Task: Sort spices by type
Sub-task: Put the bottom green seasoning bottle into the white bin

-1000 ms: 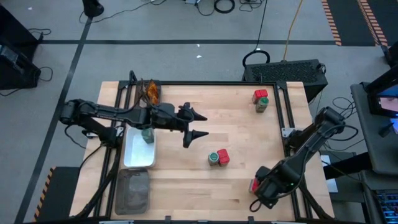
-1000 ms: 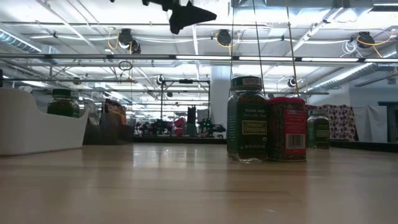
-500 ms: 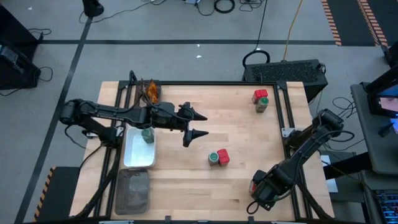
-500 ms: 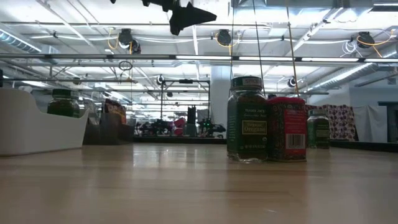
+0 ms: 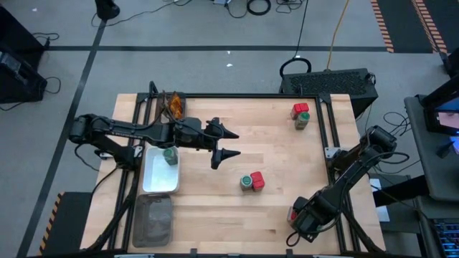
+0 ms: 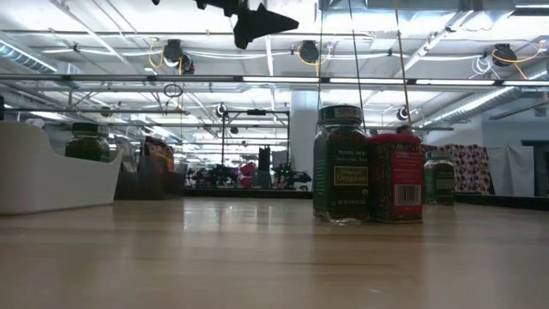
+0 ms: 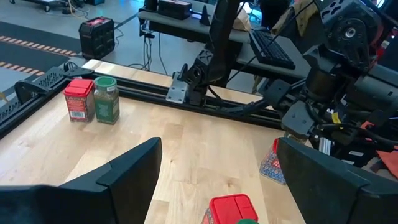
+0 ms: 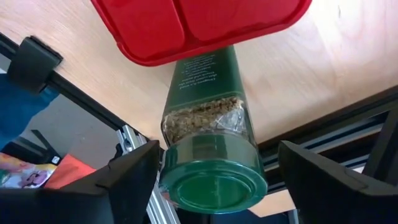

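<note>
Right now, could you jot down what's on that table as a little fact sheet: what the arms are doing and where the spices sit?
left gripper: open, empty, hovering over mid-table
right gripper: open, around a green-lidded jar beside a red packet, near table corner
middle pair: jar and red packet side by side
far pair: red packet, jar
white tray: one jar

Two grey trays [image 5: 160,170] [image 5: 152,218] on the wooden table [image 5: 280,154] — keyboard [image 5: 331,81] off to the right.

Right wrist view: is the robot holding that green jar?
No. The jar lies between the right gripper's open fingers, with a gap showing, so nothing is held. The left gripper is empty too.
</note>
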Controlling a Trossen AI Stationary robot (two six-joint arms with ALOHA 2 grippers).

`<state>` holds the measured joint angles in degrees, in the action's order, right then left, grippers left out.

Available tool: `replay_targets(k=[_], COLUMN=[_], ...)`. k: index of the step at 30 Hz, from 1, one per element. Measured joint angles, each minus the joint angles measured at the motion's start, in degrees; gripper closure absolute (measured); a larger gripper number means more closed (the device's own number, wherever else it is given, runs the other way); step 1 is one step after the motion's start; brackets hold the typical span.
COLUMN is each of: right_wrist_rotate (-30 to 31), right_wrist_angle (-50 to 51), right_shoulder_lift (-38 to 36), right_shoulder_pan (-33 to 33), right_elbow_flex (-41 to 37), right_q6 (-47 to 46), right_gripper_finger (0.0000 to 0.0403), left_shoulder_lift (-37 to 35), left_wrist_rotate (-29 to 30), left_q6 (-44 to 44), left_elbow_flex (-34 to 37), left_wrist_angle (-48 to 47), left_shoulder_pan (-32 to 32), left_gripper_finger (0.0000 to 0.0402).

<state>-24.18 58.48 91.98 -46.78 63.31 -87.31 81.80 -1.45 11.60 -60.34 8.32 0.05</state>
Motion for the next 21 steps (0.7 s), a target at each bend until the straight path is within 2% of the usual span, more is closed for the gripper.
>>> replay_targets(k=[3, 9, 12, 15, 21], right_wrist_rotate=[0.0, -1.7, -4.3, -4.2, -3.8], right_wrist_angle=[0.0, 0.3, 0.0, 2.1, 19.0], right_shoulder_lift=[0.0, -0.1, -0.2, -1.5, -4.5], right_shoulder_pan=[0.0, 0.1, 0.1, 0.2, 1.8], right_elbow_flex=[0.0, 0.0, 0.0, 1.5, 8.1], right_q6=[0.3, 1.3, 2.3, 2.5, 4.2], right_gripper_finger=[0.0133, 0.0229, 0.0233, 0.0233, 0.0233], left_shoulder_lift=[0.0, 0.0, 0.0, 0.0, 0.0], left_wrist_rotate=[0.0, 0.0, 0.0, 0.0, -1.3], left_q6=[0.0, -0.1, -0.1, -0.4, -0.5], left_elbow_flex=[0.0, 0.0, 0.0, 0.0, 0.0], left_wrist_angle=[0.0, -0.2, -0.2, -0.2, -0.2], left_shoulder_pan=[0.2, 1.4, 2.1, 2.7, 3.7], left_gripper_finger=[0.008, 0.008, 0.008, 0.008, 0.008])
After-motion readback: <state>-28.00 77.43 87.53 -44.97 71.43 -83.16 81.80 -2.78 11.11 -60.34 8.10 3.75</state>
